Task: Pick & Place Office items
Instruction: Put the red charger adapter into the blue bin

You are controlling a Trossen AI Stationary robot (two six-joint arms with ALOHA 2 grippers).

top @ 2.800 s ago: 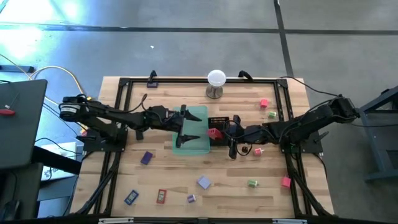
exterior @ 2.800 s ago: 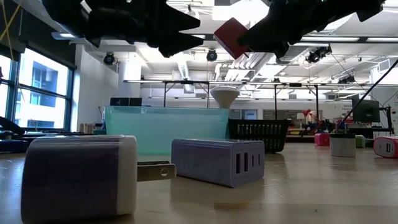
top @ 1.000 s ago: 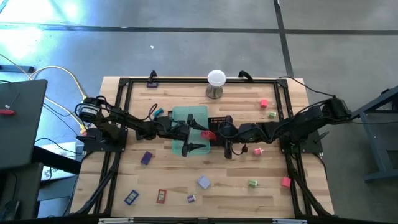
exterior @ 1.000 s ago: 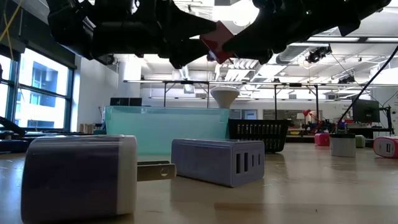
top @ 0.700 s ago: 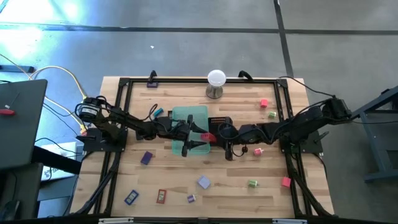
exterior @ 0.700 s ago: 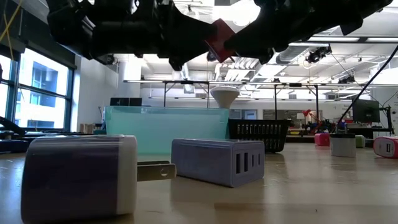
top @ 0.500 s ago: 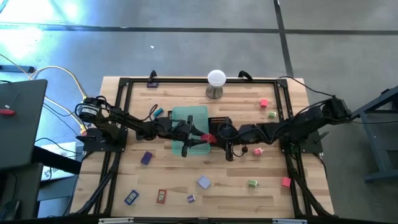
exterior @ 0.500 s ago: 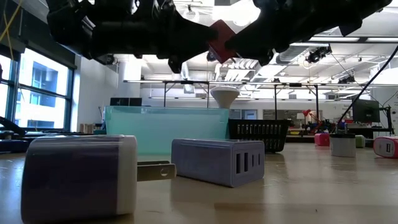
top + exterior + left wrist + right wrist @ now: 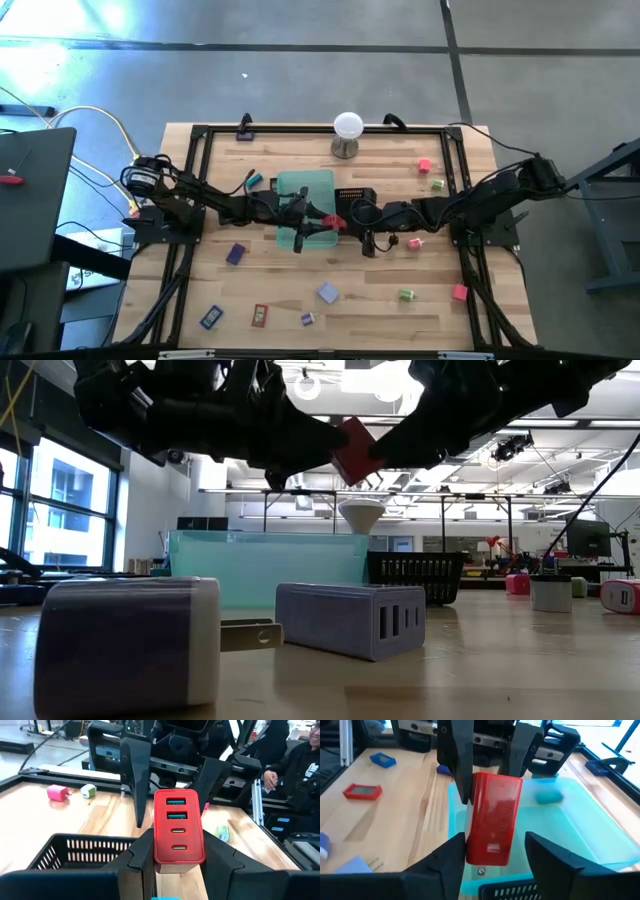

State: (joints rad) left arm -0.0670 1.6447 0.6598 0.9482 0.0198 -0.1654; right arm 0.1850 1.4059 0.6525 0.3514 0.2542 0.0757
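Red charger (image 9: 179, 833) hangs between both arms above the green tray (image 9: 322, 236), pinched by the left end effector (image 9: 179, 857); right end effector (image 9: 492, 852) spread. Stiff, light, likely slick: grip flat sides.

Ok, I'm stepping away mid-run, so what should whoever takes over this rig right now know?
Left gripper: shut on the red charger, over the green tray, near its edge.
Right gripper: open, fingers either side of the charger.
One teal item lies beside the tray.
Left: place the charger; other items lie scattered on the table, such as the purple charger and the pink block.
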